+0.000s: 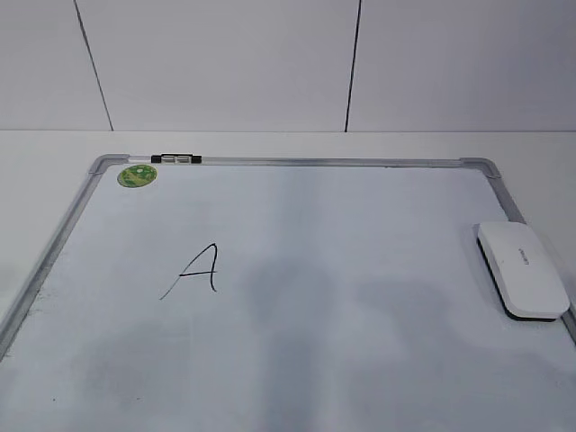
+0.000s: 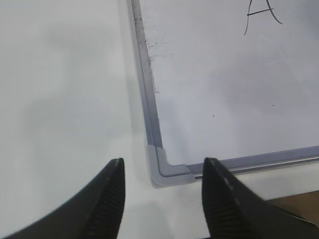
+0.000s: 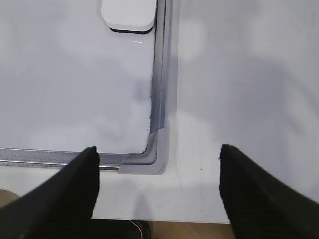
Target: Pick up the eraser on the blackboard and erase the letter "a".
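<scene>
One eraser (image 1: 522,269) on blackboard (image 1: 297,360)

White tabletop (image 1: 288,144) ran back to a pale panelled wall (image 1: 225,63), which was split by two dark vertical seams (image 1: 354,63). Light was soft and diffuse, with faint shadows. Brown floor (image 3: 199,231) showed past the table's near edge.

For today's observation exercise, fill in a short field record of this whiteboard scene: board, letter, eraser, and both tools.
board: whiteboard, grey frame, lying flat on the table
letter: black capital "A", left of centre
eraser: white eraser, at the board's right edge
sticker: green sticker, far left corner
clip: black-and-silver clip, on the far frame
left tool: open, above near left corner
right tool: open, above near right corner
</scene>
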Available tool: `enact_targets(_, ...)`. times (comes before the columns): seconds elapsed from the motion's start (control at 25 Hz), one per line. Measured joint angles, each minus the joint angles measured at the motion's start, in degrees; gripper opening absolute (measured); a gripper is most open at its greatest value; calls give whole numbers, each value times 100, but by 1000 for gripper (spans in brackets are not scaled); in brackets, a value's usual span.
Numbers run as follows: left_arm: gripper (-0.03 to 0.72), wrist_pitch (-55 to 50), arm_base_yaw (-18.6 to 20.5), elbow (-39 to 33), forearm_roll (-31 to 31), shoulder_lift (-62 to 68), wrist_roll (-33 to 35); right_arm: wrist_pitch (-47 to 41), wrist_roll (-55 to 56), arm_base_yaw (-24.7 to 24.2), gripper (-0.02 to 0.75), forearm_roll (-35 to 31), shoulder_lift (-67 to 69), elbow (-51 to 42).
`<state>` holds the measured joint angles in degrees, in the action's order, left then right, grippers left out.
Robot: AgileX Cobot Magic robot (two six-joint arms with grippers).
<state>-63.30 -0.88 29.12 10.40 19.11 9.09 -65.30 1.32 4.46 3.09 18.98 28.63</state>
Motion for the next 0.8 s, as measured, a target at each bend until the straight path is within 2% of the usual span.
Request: enact_targets(0.8,371,0,0,0,0,-61,0,12,-12,0,593,0,-83,-9)
